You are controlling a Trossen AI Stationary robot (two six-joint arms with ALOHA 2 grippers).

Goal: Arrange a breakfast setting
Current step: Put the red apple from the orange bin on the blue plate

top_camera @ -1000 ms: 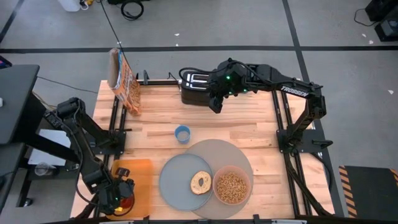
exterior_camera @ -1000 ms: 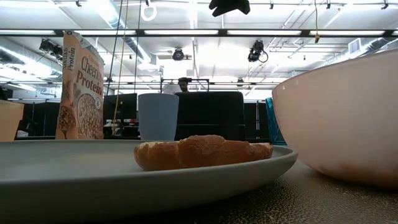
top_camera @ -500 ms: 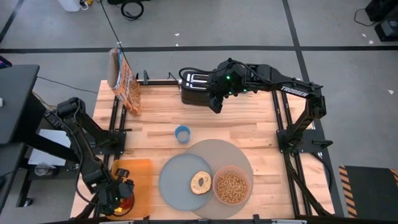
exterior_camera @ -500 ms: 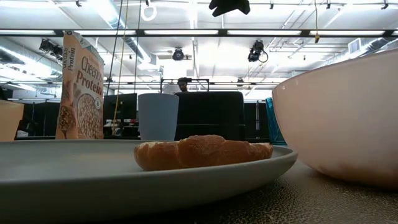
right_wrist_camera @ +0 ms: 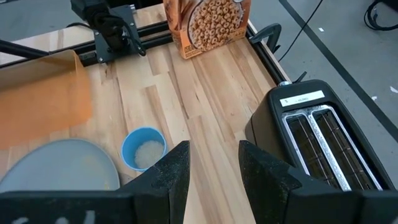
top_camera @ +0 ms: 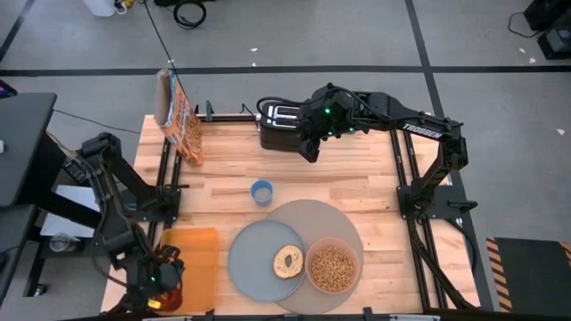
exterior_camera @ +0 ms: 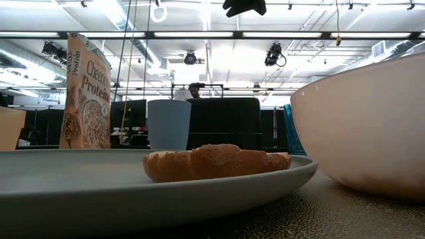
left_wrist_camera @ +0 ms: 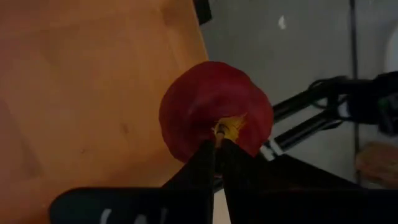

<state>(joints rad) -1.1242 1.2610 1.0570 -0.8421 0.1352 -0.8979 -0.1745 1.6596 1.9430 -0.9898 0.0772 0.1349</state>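
My left gripper (top_camera: 153,283) is at the table's near left corner, shut on the red apple (left_wrist_camera: 214,115) at the outer edge of an orange tray (top_camera: 194,257). My right gripper (right_wrist_camera: 214,168) hangs open and empty high over the table's far side, next to the toaster (top_camera: 281,125). The grey-blue plate (top_camera: 254,259) carries the bagel half (top_camera: 288,260) and lies on the round grey mat (top_camera: 317,218). The pink bowl (top_camera: 332,267), filled with cereal, is also on the mat. The teal cup (top_camera: 261,192) stands mid-table. The cereal box (top_camera: 178,116) stands far left. No spoon shows. My left gripper pinches the apple's stem (left_wrist_camera: 218,129), in the yellow hollow at its top, between the two fingertips (left_wrist_camera: 205,152). The fingers come from above, pointing down. The apple hangs clear of the tray.
The black toaster stands at the far edge in the middle. Bare wood lies between the cup, the toaster and the table's right edge. Metal frame rails (top_camera: 406,178) run along both sides of the table.
My left gripper has shut on the apple and lifted it, at the outer rim of the orange tray. My right arm has kept still.
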